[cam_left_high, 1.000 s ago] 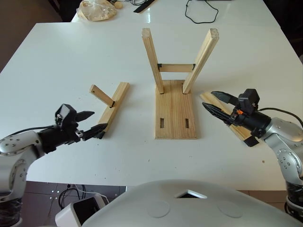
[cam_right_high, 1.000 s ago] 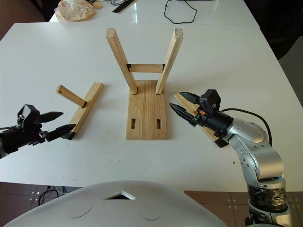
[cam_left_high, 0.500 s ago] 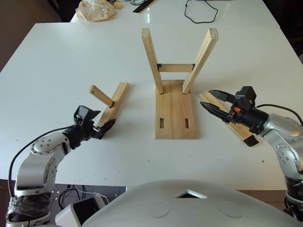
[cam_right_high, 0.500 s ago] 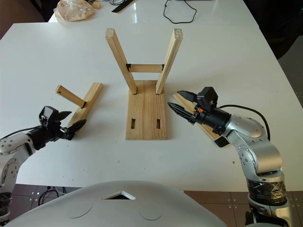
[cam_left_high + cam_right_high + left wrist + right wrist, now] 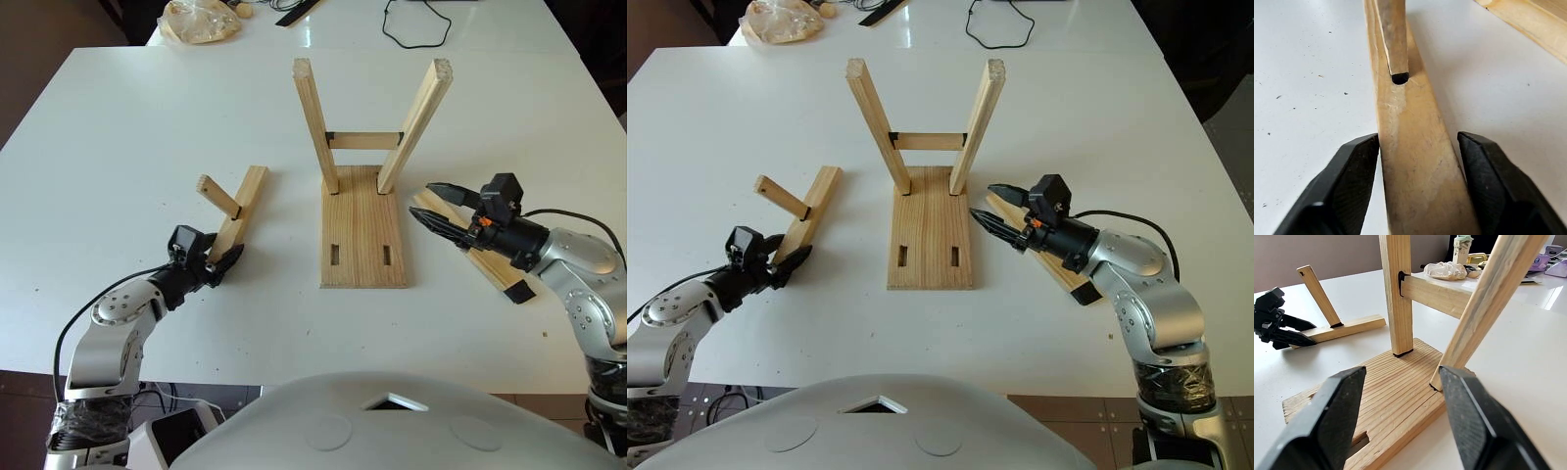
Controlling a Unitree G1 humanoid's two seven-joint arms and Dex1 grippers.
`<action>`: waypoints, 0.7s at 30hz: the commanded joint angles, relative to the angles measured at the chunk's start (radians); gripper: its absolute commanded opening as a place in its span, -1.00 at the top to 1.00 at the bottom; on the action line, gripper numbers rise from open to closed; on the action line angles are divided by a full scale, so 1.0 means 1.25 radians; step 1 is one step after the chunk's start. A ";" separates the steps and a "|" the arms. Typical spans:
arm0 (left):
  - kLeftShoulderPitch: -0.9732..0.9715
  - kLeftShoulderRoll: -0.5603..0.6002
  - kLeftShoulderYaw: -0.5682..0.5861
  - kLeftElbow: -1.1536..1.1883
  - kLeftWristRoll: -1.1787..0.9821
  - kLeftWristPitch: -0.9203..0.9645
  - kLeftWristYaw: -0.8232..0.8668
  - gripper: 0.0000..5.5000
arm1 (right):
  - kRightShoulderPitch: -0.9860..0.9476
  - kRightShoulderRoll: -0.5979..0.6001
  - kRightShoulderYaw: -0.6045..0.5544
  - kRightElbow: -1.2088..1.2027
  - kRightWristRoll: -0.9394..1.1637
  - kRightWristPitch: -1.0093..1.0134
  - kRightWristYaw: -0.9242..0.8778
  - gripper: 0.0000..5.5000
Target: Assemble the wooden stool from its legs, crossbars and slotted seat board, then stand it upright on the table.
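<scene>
Step in hand looked like picking up the second leg pair. Over on the left, the left leg [image 5: 242, 206] lay flat on the tabletop [image 5: 147, 127] with a crossbar stub [image 5: 217, 196] poking up out of it. The left hand [image 5: 223, 259] was down at its near end, fingers spread either side of the wood. It hadn't clamped yet. One finger looked like it was touching the edge, but I couldn't say for sure.

In the middle, the board [image 5: 361, 230] lay flat. Its two far slots were filled by the upright frame [image 5: 364, 140] of two legs and a crossbar. The two near slots [image 5: 335, 255] were empty, so I'd call it about half built.

On the right, the right leg [image 5: 502, 277] lay just beside the board. The right hand [image 5: 427, 201] hung over its far end, wide open and holding nothing, fingertips pointing at the board.

Next move, I reckon: close the left hand on its leg and lift it. Then join the two loose pieces through that stub before anything goes into the near slots. They'd need lining up squarely or the tenons would jam.

The only real container was a bag [image 5: 201, 20] away at the far left. I couldn't make out what was in it.
</scene>
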 commanded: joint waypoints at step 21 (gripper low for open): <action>-0.345 0.016 0.300 -0.223 -0.707 0.228 0.114 0.27 | -0.158 -0.040 -0.039 -0.094 0.188 0.072 0.064 0.00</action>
